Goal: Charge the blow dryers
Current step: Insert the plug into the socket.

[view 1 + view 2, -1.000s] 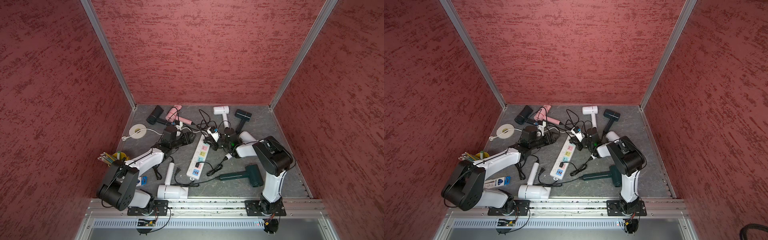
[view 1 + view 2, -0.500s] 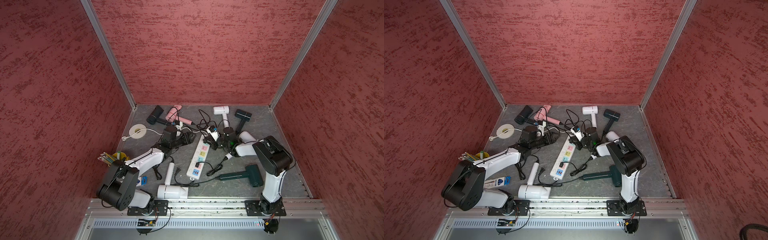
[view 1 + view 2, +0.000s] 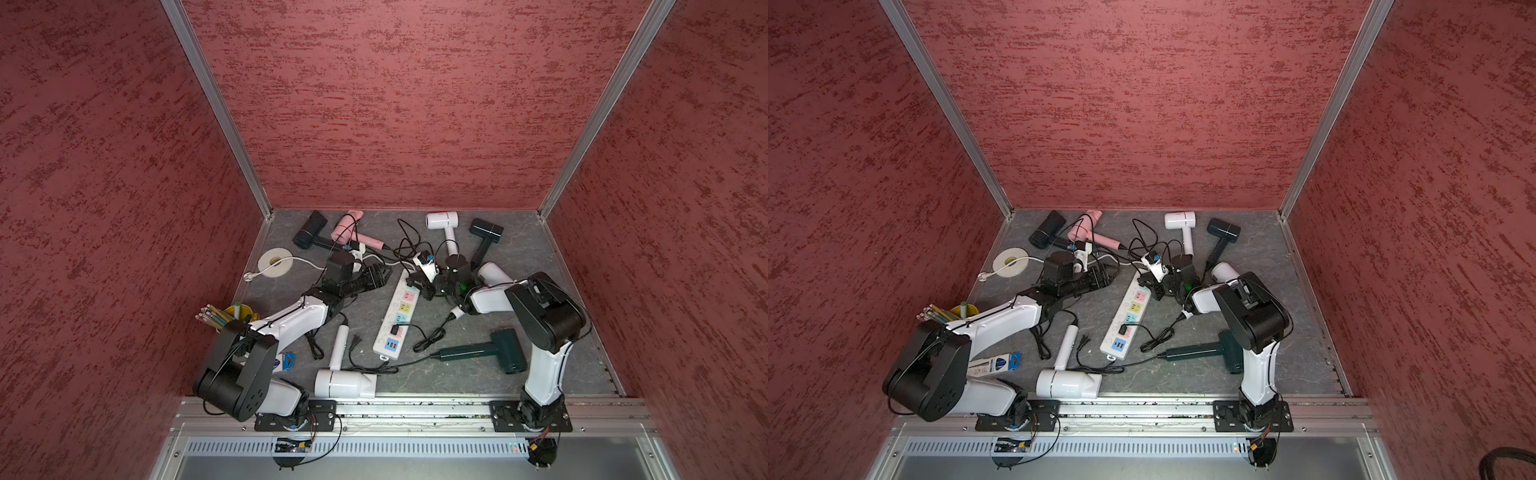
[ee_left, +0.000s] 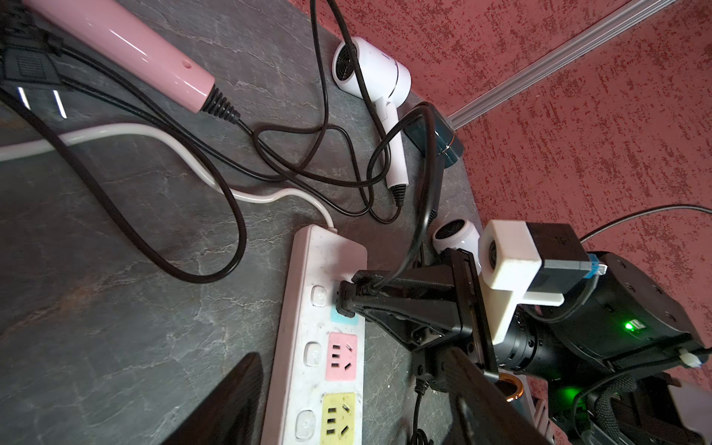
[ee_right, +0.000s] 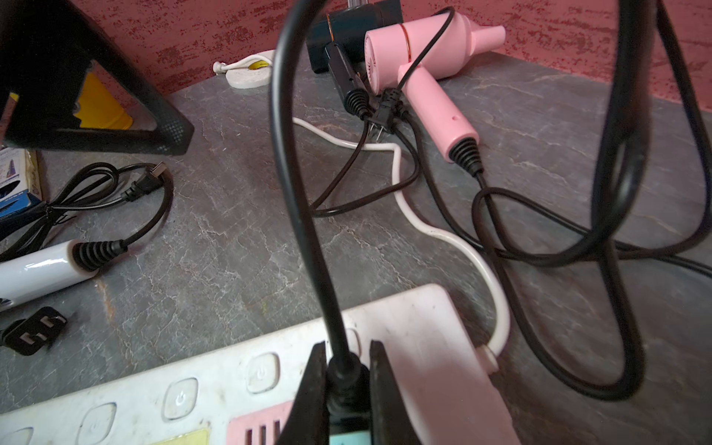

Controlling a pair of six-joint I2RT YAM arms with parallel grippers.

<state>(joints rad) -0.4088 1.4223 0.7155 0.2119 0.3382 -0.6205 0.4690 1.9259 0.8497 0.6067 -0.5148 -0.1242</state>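
**Blow dryers and power strip, seen from above.** Seven blow dryers lie on the grey table (image 3: 457, 382) in both top views.

- **Upper edge, left to right:** a black dryer (image 3: 309, 235), a pink dryer (image 3: 348, 226), a white dryer (image 3: 442, 220) and a navy dryer (image 3: 487, 228).
- **Right of centre:** a second white dryer (image 3: 492, 272), partly hidden behind the right arm (image 3: 544, 320).
- **Lower right:** a dark green dryer (image 3: 505, 351).
- **Lower edge, centre:** a third white dryer (image 3: 345, 382).

Black cords (image 3: 411, 245) tangle between them.

The white power strip (image 3: 395, 320) runs diagonally through the centre and has pastel sockets. Its switches bear power symbols, the only marks that can be read.

The right gripper (image 5: 346, 389) is clamped on a black plug (image 5: 343, 370) at the pale blue socket at the strip's upper end. Whether the pins are seated cannot be told.

The left gripper (image 3: 384, 272) stands wide and holds nothing, just left of that end.

At the left of the frame are a white tape roll (image 3: 274, 262), a yellow pencil cup (image 3: 241, 311) and a blue packet (image 3: 288, 360) whose print is too small to read.
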